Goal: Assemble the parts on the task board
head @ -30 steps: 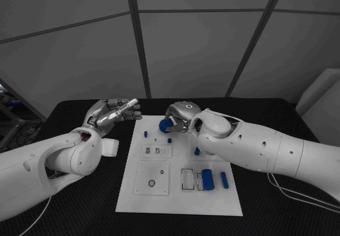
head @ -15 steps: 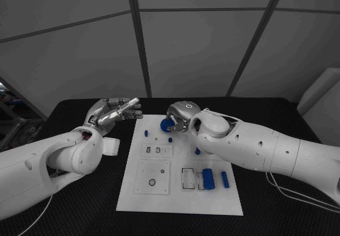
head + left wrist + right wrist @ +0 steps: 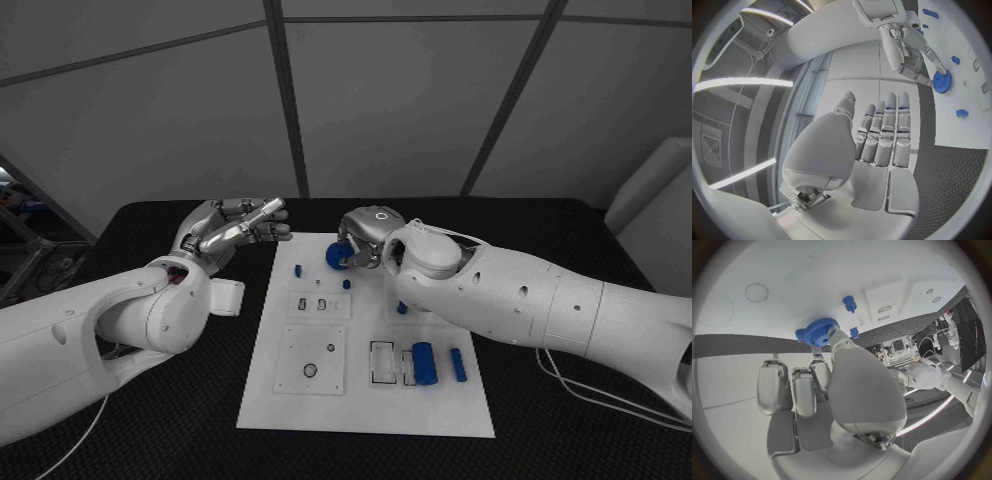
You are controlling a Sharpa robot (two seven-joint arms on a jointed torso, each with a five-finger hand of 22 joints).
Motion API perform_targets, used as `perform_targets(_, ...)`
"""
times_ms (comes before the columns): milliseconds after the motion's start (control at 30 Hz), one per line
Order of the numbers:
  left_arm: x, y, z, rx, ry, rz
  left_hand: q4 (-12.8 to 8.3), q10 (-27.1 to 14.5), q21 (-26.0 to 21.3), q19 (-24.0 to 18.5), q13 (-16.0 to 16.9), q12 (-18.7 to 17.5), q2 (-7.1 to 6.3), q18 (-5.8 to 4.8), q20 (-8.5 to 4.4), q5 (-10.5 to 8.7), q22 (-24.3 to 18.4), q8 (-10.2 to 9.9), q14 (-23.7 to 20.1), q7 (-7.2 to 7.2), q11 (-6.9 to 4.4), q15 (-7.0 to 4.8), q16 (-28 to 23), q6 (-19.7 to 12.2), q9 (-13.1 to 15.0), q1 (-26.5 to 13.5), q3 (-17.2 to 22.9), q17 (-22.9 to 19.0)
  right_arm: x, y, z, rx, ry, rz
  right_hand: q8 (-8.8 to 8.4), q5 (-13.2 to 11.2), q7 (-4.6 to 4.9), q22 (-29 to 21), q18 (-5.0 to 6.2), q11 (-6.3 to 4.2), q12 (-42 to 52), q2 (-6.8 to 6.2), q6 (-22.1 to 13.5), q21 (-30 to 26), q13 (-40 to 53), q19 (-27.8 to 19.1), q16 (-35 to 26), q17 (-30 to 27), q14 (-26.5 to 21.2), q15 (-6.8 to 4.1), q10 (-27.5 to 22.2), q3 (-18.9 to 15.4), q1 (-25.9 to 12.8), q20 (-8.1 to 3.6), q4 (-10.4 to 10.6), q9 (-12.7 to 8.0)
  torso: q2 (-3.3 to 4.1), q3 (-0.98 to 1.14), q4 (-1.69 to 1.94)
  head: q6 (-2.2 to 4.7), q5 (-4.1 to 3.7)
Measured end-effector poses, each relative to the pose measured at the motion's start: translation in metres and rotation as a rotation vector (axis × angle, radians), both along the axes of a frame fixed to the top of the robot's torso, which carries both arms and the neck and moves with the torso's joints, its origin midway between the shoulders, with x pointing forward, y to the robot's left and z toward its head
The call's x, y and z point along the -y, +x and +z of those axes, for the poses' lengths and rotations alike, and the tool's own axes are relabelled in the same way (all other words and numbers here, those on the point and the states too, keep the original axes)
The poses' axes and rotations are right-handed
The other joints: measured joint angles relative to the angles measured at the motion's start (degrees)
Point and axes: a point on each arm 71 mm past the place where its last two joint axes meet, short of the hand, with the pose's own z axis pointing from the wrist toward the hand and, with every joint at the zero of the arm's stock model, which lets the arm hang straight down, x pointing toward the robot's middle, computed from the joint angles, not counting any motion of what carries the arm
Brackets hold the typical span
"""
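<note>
So the right hand (image 3: 364,240) is pinching the blue gear (image 3: 335,257) over the far end of the task board (image 3: 433,410), looks like mid-placement. The left hand (image 3: 231,228) hangs off to the side, fingers spread, holding nothing. Next up, I'd guess, is lining the gear up and pressing it down square.

Gear (image 3: 336,257) in right hand (image 3: 364,238) over task board's (image 3: 368,405) far end; left hand (image 3: 228,233) beside its left edge.

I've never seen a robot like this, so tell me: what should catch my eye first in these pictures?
Probably the blue gear that the right hand holds at the far end of the white task board. Next, the left hand, raised off the board's left side with its fingers straight and nothing in it. Then the small blue parts on the board, such as the cylinder near its right edge.
</note>
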Motion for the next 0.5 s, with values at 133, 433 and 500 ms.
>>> perform_targets(133, -0.0001, 0.0000, 0.0000, 0.000, 0.000, 0.000, 0.00, 0.00, 0.00, 0.00, 0.00, 0.00, 0.00, 0.01, 0.00, 0.00, 0.00, 0.00, 0.00, 0.00, 0.00, 0.00, 0.00, 0.00, 0.00, 0.00, 0.00, 0.00, 0.0002, 0.0011, -0.0009, -0.005, -0.006, -0.004, -0.56, -0.65, 0.02, 0.00, 0.00, 0.31, -0.59, -0.54, 0.03, 0.00, -0.62, 0.00, 0.00, 0.00, 0.00, 0.00, -0.31, 0.01, -0.54, 0.00, 0.00, 0.03, 0.00, 0.00, -0.01, -0.08, 0.03)
perform_targets(433, 0.0000, 0.0002, -0.0002, -0.002, 0.000, -0.001, -0.23, -0.42, 0.00, 0.00, 0.00, 0.00, 0.00, 0.00, 0.00, 0.00, 0.00, 0.00, 0.00, 0.00, -0.01, 0.00, 0.00, 0.00, 0.00, 0.00, 0.23, 0.06, -0.0003, 0.0026, -0.0036, -0.015, -0.014, -0.013, -3.62, -5.26, 0.78, -0.16, 0.01, 1.72, -2.69, -2.80, -4.45, 0.00, -2.77, -0.14, 0.00, -0.01, 0.08, 0.90, -2.57, -0.08, -3.25, 0.94, 0.76, -0.66, 0.01, 0.02, -0.01, -0.08, -0.08)
perform_targets(500, 0.0000, 0.0002, -0.0002, -0.002, 0.000, -0.002, -0.23, -0.42, 0.00, 0.00, 0.00, 0.00, 0.00, 0.00, 0.00, 0.00, 0.00, 0.00, 0.00, 0.00, -0.01, 0.00, 0.00, 0.00, 0.00, 0.00, 0.23, 0.06, -0.0002, 0.0029, -0.0042, -0.020, -0.015, -0.014, -3.96, -6.41, 0.97, -0.18, 0.00, 1.92, -2.81, -3.43, -5.52, 0.00, -3.09, -0.02, 0.24, -0.01, -0.10, 1.13, -2.78, -0.28, -4.43, 1.23, 1.57, -0.68, 0.01, 0.02, -0.01, -0.08, -0.09)
